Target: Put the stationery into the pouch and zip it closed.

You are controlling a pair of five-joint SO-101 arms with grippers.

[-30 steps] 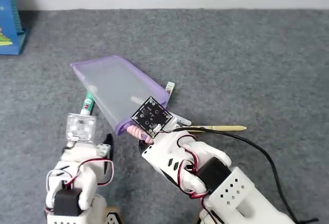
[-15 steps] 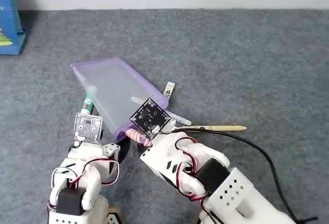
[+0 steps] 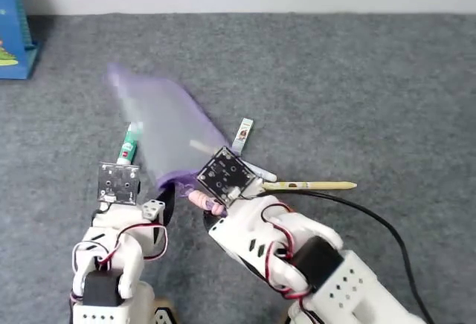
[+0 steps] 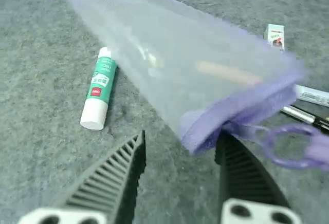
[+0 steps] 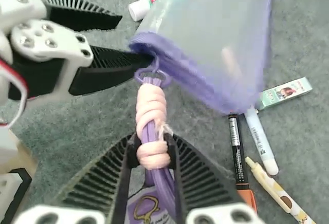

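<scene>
Pouch [image 3: 160,127] sits left of centre on the bench [image 3: 357,79]; right gripper [image 5: 151,147] clamps its pink pull cord [image 5: 150,116] at the near corner. Left gripper [image 4: 182,139] stands wide apart beside it. Glue stick [image 4: 100,88] left, pens [image 5: 257,136] right.

White moulded arm shells [image 3: 253,241] with red-and-black wires [image 3: 277,211] — black ribbed jaws, square camera boards [image 3: 119,183].

Blocked beside the pouch [image 3: 160,123] by a glue stick [image 3: 129,148] on one side, pens [image 3: 309,186] on the other; passable over bare carpet [image 3: 357,86] beyond.
</scene>
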